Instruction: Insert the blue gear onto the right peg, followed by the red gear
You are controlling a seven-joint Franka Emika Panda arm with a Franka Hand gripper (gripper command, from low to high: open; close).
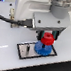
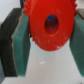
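**Red gear clamped above the blue gear at the base plate**

The gripper (image 1: 46, 39) has its two fingers closed against the rim of the red gear (image 1: 46, 39), one on each side, so the small toothed disc is pinched between them. In the wrist view the same grip shows close up: the teal pads (image 2: 22, 47) press on opposite edges of the red gear (image 2: 49, 24), whose dark centre hole faces the camera, and the gripper (image 2: 49, 45) frames it from both sides.

In the exterior view the red gear sits tilted, its face turned partly toward the camera rather than lying flat. Just under it, at about six to seven o'clock, lies the blue gear (image 1: 41, 47), flat and wider, its teeth showing along the near edge. The red gear overlaps the blue one's upper edge in this view; whether they touch cannot be told.

The blue gear rests on a pale rectangular base plate (image 1: 27, 51) with a dark border, toward the plate's three o'clock end. A small dark peg (image 1: 28, 51) stands on the plate's nine o'clock half. The plate lies on a white table (image 1: 4, 59). Above the gripper rises the arm's white body (image 1: 40, 6).
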